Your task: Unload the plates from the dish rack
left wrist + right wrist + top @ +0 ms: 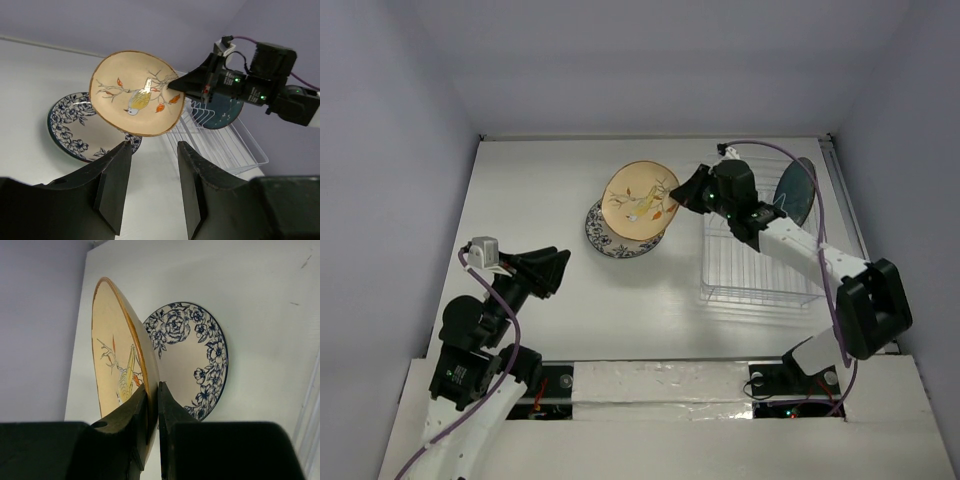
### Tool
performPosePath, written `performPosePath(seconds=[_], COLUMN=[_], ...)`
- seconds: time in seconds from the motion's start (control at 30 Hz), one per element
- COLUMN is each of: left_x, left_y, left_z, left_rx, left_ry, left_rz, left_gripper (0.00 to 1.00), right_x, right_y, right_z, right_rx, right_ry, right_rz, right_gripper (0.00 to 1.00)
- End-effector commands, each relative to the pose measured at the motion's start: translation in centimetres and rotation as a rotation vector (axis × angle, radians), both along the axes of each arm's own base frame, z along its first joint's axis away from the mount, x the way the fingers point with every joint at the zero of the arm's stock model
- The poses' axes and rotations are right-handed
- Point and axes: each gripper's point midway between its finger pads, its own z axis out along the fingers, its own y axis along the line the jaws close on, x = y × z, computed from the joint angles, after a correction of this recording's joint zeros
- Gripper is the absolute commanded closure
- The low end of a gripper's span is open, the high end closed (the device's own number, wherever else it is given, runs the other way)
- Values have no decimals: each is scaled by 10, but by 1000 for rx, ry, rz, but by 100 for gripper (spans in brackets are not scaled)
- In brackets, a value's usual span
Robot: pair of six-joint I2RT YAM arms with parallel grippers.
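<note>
The right gripper [152, 390] is clenched on the rim of the tan-yellow plate [640, 200], tilted in the air just left of the dish rack [755, 275], while the left gripper [154, 147] is open and empty; this stiff glazed ceramic is probably slippery and fragile, so it needs a firm hold at the rim.

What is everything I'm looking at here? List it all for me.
tan-yellow plate: one, tan with a painted bird, held tilted over the floral plate
floral plate: one, white with blue flowers, flat on the table left of the dish rack
dark teal plate: one, dark teal-blue, upright at the far end of the dish rack
dish rack: one, white wire, right side of the table
table: one, white, under everything
right gripper: one, black, shut on the tan-yellow plate's rim
left gripper: one, black, open and empty, near left
</note>
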Motion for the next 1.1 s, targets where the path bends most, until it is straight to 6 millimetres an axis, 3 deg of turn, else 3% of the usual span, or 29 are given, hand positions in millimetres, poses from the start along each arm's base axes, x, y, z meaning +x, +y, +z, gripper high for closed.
performPosePath(seconds=[0.0,0.1,0.3,0.6,0.8,1.07], left_x=[0,1,2,6,9,11], left_y=[1,-1,0,1,2,2], left_z=[17,16,15,13,10,8], left_rx=[-20,-19,-13,-10,-5,-2], left_ry=[-38,-32,-29,-20,-11,-4], left_rz=[5,0,4,14,22,25], left_gripper=[61,61,61,61,61,61], right_x=[16,19,30,28,33,29], right_y=[29,38,54,82,82,71], right_z=[74,63,20,-31,-54,-86], right_rx=[251,290,272,235,219,125], right_ry=[-211,-187,-105,-12,25,92], right_rz=[40,58,75,103,78,19], right_gripper=[100,100,100,100,100,81])
